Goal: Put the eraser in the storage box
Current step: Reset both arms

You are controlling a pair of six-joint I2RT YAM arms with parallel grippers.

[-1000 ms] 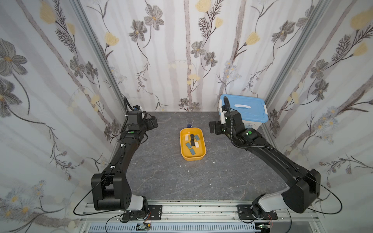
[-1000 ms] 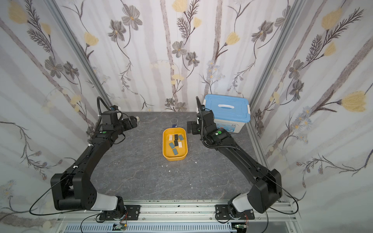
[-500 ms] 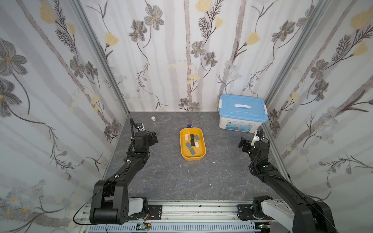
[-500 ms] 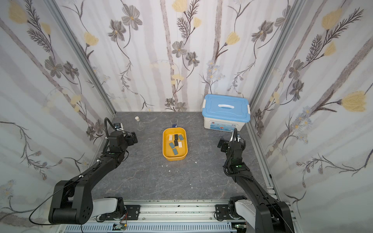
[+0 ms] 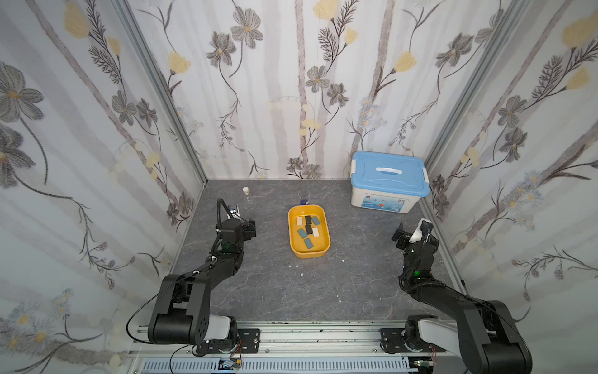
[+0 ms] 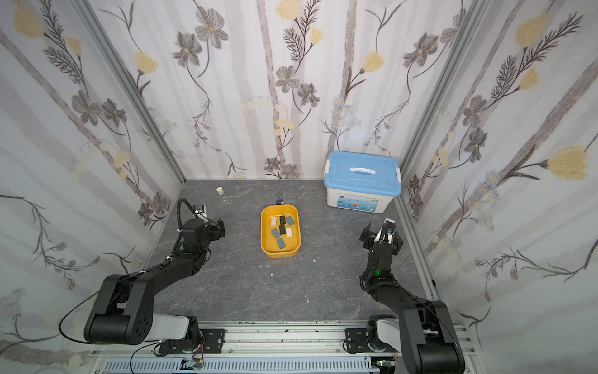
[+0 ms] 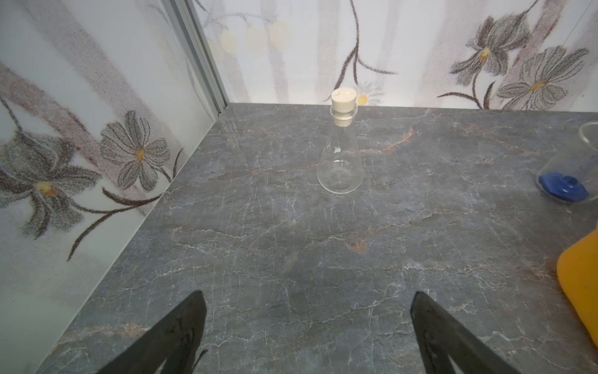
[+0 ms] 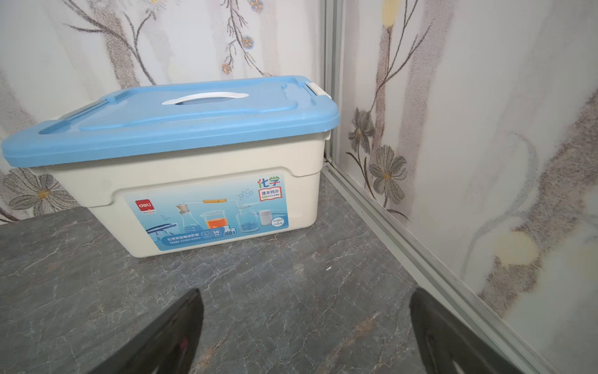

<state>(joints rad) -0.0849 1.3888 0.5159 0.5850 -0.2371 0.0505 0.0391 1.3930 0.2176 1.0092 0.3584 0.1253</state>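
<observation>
The low yellow-orange plastic storage box [image 5: 310, 254] holds little blue, black and white erasers [image 5: 308, 243]. My left pincer [image 7: 307, 298] and right pincer [image 8: 305, 294] are wide, empty, and have pulled back from it.

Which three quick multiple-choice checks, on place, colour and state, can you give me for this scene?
1. Where does the stoppered flask stand?
A) by the back wall, left side
B) by the front rail
C) by the right wall
2. The storage box is:
A) green
B) yellow-orange
C) red
3. The left hand and right hand are:
A) both shut
B) one open
C) both open, empty
Answers: 1 A, both top views show it near the back left corner; 2 B, its walls show that colour; 3 C, the wrist views show each spread wide with nothing between.
</observation>
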